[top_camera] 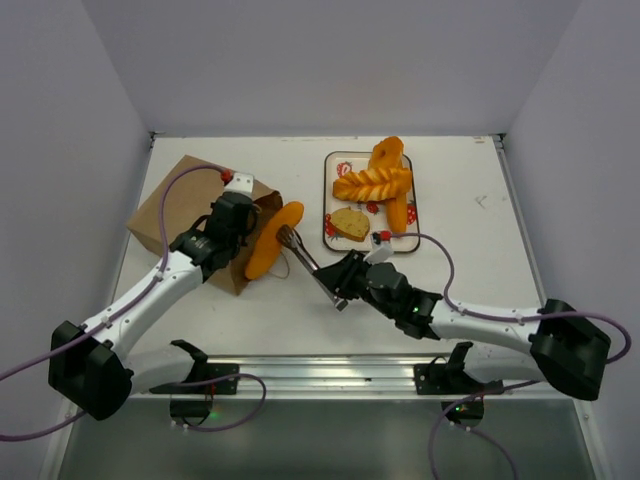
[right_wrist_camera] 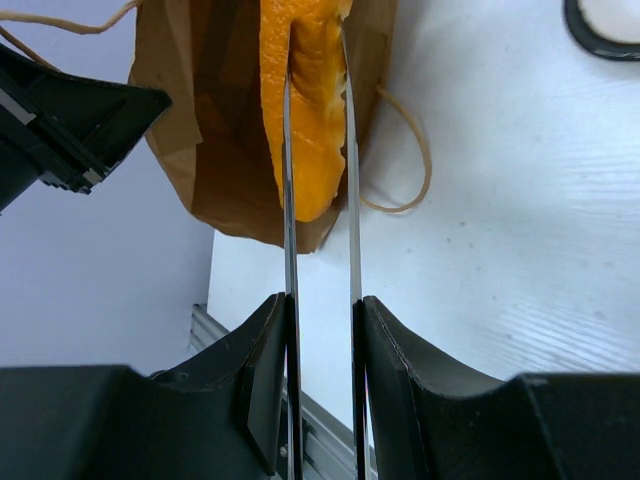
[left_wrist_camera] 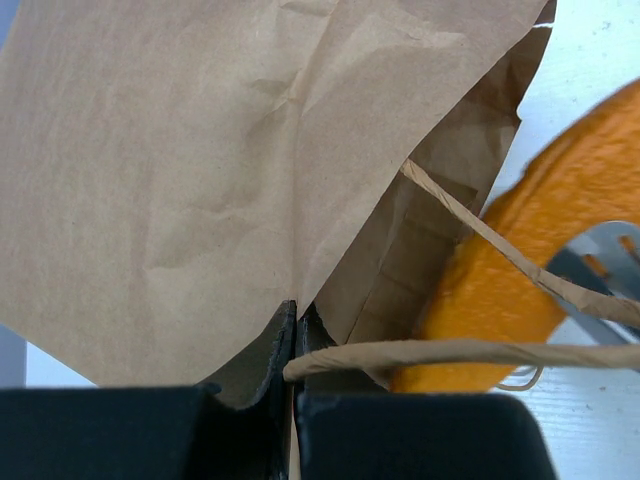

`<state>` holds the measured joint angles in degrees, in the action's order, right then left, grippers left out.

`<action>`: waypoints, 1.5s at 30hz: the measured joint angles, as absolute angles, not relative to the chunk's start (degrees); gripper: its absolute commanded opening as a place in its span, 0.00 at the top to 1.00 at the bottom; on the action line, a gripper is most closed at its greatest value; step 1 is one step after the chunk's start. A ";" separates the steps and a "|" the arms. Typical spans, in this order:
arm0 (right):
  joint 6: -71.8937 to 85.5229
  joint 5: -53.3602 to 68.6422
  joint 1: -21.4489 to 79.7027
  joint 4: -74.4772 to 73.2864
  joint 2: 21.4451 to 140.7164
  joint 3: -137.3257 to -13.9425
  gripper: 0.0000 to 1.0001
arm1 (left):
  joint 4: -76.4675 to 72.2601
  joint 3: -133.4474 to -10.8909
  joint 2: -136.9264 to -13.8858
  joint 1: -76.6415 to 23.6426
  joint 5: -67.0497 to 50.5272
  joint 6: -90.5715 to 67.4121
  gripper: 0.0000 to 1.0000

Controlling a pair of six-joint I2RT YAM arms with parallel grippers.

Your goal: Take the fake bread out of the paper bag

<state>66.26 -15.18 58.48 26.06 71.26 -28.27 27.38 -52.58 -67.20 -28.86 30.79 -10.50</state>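
L gripper (left_wrist_camera: 294, 325) clamped on the top lip of the paper bag (left_wrist_camera: 180, 180), fingers pinched flat on the paper w/ no gap; bag lies on its side on the table (top_camera: 470, 230), mouth facing R; a twisted handle (left_wrist_camera: 450, 350) runs across in front of the mouth. R gripper (right_wrist_camera: 320, 315) squeezes the metal tongs (right_wrist_camera: 288, 200) by their shafts, just R of the bag mouth; tong blades sit either side of a long smooth loaf (right_wrist_camera: 312, 100) and touch it. That loaf sits right at the bag mouth, lying along the opening, partly out; can't tell how much is inside or whether it's resting on the table. Rest of the bread is well R of the bag on the strawberry-print tray (top_camera: 330, 175): braided loaf (top_camera: 372, 185) across the middle; another long loaf (top_camera: 388, 155) crossing under it; paler slice (top_camera: 350, 223) at the tray corner nearest the bag mouth. Bag interior mostly hidden.
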 measured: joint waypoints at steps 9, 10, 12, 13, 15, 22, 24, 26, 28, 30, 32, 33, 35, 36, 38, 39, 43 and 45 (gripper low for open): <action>62.59 -21.54 58.11 14.50 54.54 -25.85 0.77 | 27.03 -52.58 -66.83 -28.84 28.97 -10.48 1.00; 62.30 -21.98 57.69 13.34 53.04 -25.52 0.77 | 27.03 -52.58 -66.83 -28.84 28.73 -10.48 1.00; 61.87 -22.63 56.73 11.60 51.20 -25.04 0.77 | 27.00 -52.58 -66.83 -28.84 28.45 -10.48 1.00; 61.67 -23.05 55.92 10.09 50.02 -24.71 0.77 | 27.00 -52.58 -66.83 -28.84 28.29 -10.48 1.00; 61.23 -23.31 54.26 7.81 48.25 -24.25 0.76 | 27.00 -52.53 -66.78 -28.84 28.10 -10.48 1.00; 58.72 -24.18 45.74 -0.14 39.68 -23.86 0.76 | 26.83 -51.72 -66.24 -28.84 27.20 -10.48 1.00; 57.54 -25.52 44.73 -1.83 38.09 -23.94 0.76 | 26.79 -51.68 -66.11 -28.84 27.07 -10.48 1.00; 56.51 -26.79 44.18 -3.36 37.78 -24.23 0.76 | 26.79 -51.62 -65.84 -28.84 26.85 -10.46 1.00; 55.61 -28.05 43.77 -4.56 37.95 -24.29 0.76 | 26.70 -51.62 -65.47 -28.84 26.59 -10.46 1.00; 54.83 -29.10 43.33 -5.85 37.98 -24.29 0.76 | 26.59 -51.62 -65.19 -28.84 26.35 -10.46 1.00; 54.19 -29.78 42.76 -6.50 38.17 -24.29 0.76 | 26.55 -51.62 -65.10 -28.84 26.13 -10.46 1.00; 53.84 -30.11 42.46 -6.55 38.39 -24.29 0.76 | 26.57 -51.62 -65.10 -28.84 26.02 -10.46 1.00; 53.08 -30.57 41.58 -6.55 39.22 -24.47 0.76 | 26.57 -51.62 -65.08 -28.84 25.87 -10.46 1.00; 52.82 -30.55 41.15 -6.52 39.81 -24.64 0.75 | 26.57 -51.62 -65.08 -28.84 25.78 -10.46 1.00; 52.49 -30.41 40.07 -6.50 41.12 -25.17 0.74 | 26.57 -51.62 -65.08 -28.84 25.71 -10.46 1.00; 52.40 -30.37 39.55 -6.44 41.80 -25.45 0.74 | 26.57 -51.62 -65.08 -28.84 25.71 -10.46 1.00; 51.99 -30.00 37.87 -6.17 43.09 -25.74 0.70 | 26.52 -51.42 -65.06 -28.84 25.69 -10.46 1.00; 51.75 -29.76 37.52 -6.07 43.27 -25.76 0.67 | 26.50 -51.31 -65.06 -28.84 25.69 -10.46 1.00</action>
<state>51.75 -29.76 37.52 -6.07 43.27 -25.76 26.50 -51.31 -65.06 -28.84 25.69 -10.46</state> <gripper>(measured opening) 0.366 0.013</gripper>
